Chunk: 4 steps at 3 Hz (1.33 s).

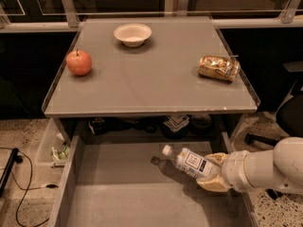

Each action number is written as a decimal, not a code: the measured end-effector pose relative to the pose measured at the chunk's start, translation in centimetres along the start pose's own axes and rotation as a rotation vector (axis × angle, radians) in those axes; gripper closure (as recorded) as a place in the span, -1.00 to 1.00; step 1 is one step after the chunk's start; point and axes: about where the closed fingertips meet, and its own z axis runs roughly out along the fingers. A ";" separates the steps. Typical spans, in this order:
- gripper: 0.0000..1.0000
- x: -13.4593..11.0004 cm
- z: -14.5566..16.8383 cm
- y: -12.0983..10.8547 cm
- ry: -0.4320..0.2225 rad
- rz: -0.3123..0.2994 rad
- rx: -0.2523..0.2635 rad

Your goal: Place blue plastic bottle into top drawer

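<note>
Holding blue plastic bottle (191, 162) tilted above top drawer (118, 193), gripper (212, 170) at right

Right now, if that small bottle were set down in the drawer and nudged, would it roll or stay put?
Probably roll: the blue plastic bottle is round-bodied and the floor of the top drawer looks flat. It seems light, since the gripper, at the drawer's right side, holds it tilted by its base end. The plastic likely flexes rather than breaks.
</note>
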 end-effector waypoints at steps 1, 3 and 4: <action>1.00 0.4 3.6 0.5 -0.013 -0.020 -0.034; 1.00 -0.1 6.9 1.2 -0.038 -0.059 -0.068; 0.63 -0.1 6.9 1.2 -0.038 -0.059 -0.068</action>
